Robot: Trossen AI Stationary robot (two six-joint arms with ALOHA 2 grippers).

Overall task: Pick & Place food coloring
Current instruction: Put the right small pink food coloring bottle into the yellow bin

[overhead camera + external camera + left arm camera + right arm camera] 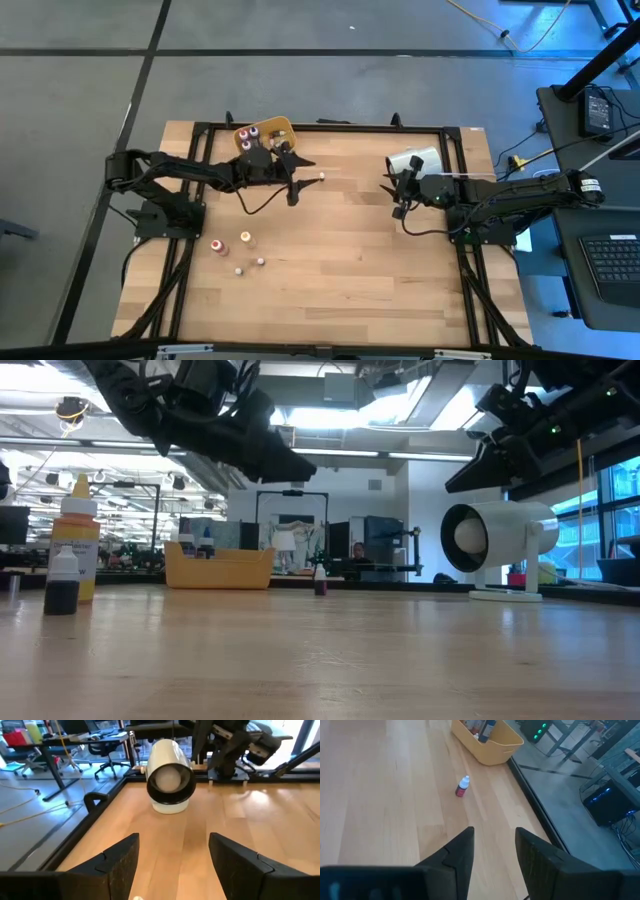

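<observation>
The food coloring is scattered around: a few bottles are already sitting in the yellow tray (270, 130) at the 12 o'clock edge of the table (340, 280), one lone red bottle (322, 176) is left standing a bit toward 4 o'clock from the tray, and four more bottles (238, 254) are clustered down at about 7 o'clock. The left gripper (293, 192) is held above the wood just beside the tray, fingers spread apart with nothing between them, and a pale cap may just be peeking in below them in the left wrist view. The right gripper (398, 205) is parked over at 3 o'clock next to the white cylinder (413, 163), fingers also apart and empty. These bottles look tiny and light, probably hard smooth plastic, so they'd likely be knocked over or squirted out sideways by a sloppy pinch. The body below the cap is probably the spot to be grabbed, squarely and from above, since the cap is narrower and gives less to hold.
</observation>
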